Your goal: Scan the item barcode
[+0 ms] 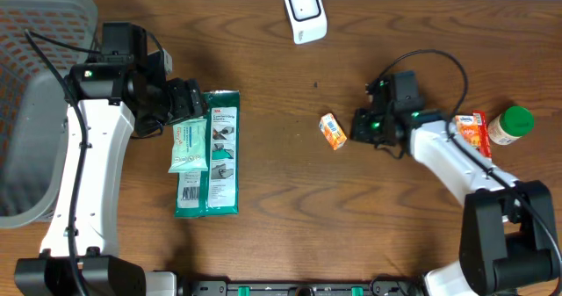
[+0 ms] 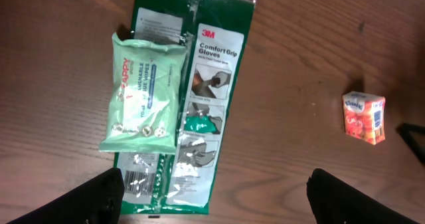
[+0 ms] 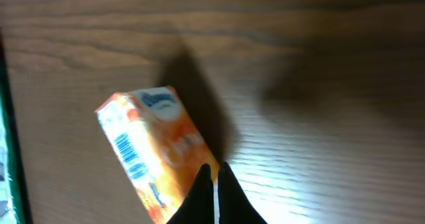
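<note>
While the left end effector [image 1: 187, 104] is held wide above the wipes pack [image 1: 189, 147], the orange box [image 1: 333, 131] is found at 9 o'clock of the right end effector [image 1: 358, 126] (shut, probably for nudging).

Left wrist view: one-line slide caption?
Open left gripper above a green wipes pack lying on a 3M gloves package; small orange tissue box sits apart.

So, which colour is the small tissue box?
The box is orange; right wrist view shows it best.
</note>
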Action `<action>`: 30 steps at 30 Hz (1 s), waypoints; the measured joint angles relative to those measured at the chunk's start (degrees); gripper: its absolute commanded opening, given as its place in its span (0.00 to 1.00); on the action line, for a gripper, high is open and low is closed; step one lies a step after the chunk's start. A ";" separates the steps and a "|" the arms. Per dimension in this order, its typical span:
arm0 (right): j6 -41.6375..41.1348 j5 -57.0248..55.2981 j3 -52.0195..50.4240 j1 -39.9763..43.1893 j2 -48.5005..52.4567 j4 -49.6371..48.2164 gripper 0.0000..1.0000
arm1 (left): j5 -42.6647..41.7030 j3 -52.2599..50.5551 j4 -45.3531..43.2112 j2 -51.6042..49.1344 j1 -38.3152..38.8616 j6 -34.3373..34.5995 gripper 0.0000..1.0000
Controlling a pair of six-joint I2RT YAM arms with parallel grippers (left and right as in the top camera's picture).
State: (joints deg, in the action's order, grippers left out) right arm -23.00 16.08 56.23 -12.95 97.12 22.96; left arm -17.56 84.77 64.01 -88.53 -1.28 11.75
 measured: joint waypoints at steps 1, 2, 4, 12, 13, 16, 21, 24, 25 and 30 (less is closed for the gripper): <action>-1.03 -0.04 -1.01 -0.98 0.00 -1.75 0.01 | -0.02 0.00 0.02 0.00 0.00 0.00 0.89; -2.01 -0.02 -1.90 -1.92 0.00 -3.34 0.01 | -0.04 0.00 0.02 0.00 0.00 0.00 0.89; -3.80 -0.02 -3.50 -3.87 0.00 -5.84 0.01 | -0.04 0.00 0.04 0.00 0.00 0.00 0.89; -6.69 -0.04 -5.09 -11.28 0.00 -8.61 0.09 | -0.04 0.00 0.02 0.00 0.00 0.00 0.89; -6.14 0.00 -5.09 -11.80 0.00 -8.98 0.11 | -0.04 0.00 0.02 0.00 0.00 0.00 0.89; -3.89 0.13 -4.92 -12.63 0.00 -8.04 0.19 | -0.04 0.00 0.02 0.00 0.00 0.00 0.89; 0.04 0.11 -1.22 -11.47 -0.46 1.31 0.38 | -0.02 0.00 0.00 0.00 0.00 0.00 0.89; 3.78 0.02 3.93 -10.69 -1.64 9.14 0.35 | -0.02 0.00 0.00 0.00 0.00 0.00 0.89; 4.61 -0.02 5.40 -10.45 -2.03 10.32 0.33 | -0.02 0.00 0.02 0.00 0.00 0.00 0.89; 7.08 -0.61 8.11 -9.79 -3.23 10.97 0.30 | -0.04 0.00 0.02 0.00 0.00 0.00 0.89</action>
State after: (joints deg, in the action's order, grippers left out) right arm -15.92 15.46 64.34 -22.74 93.89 33.93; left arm -17.61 84.77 64.03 -88.53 -1.28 11.75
